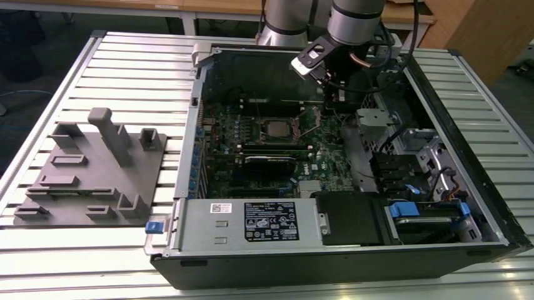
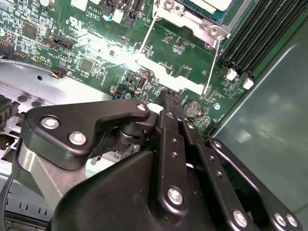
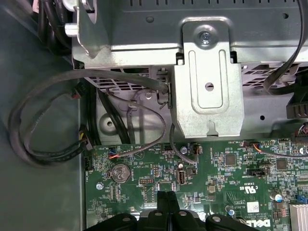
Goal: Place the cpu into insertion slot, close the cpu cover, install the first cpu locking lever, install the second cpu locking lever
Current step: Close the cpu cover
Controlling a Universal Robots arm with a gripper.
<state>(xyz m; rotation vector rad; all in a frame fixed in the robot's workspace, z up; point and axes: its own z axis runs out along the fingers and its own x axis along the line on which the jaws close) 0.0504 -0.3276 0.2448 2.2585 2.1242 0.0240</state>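
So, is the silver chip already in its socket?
Yes, the exterior view shows the cpu lying flat inside the insertion slot.

Open computer case [image 1: 334, 265] on slatted table [image 1: 125, 69], cpu [image 1: 276, 129] amid green motherboard [image 1: 224, 128], arm [image 1: 354, 22] lowered inside near it

1. The cpu [image 1: 274, 128] is a flat, dull silver square lying level in its socket, mid-board.
2. The insertion slot [image 1: 259, 129] sits in the green board, filled by the chip.
3. The cpu cover [image 2: 185, 15], a silvery frame, is swung open beside the chip.
4. Two thin wire levers, one [image 2: 150, 32] and the other [image 2: 213, 65], angle outward from the frame's corners over the board.
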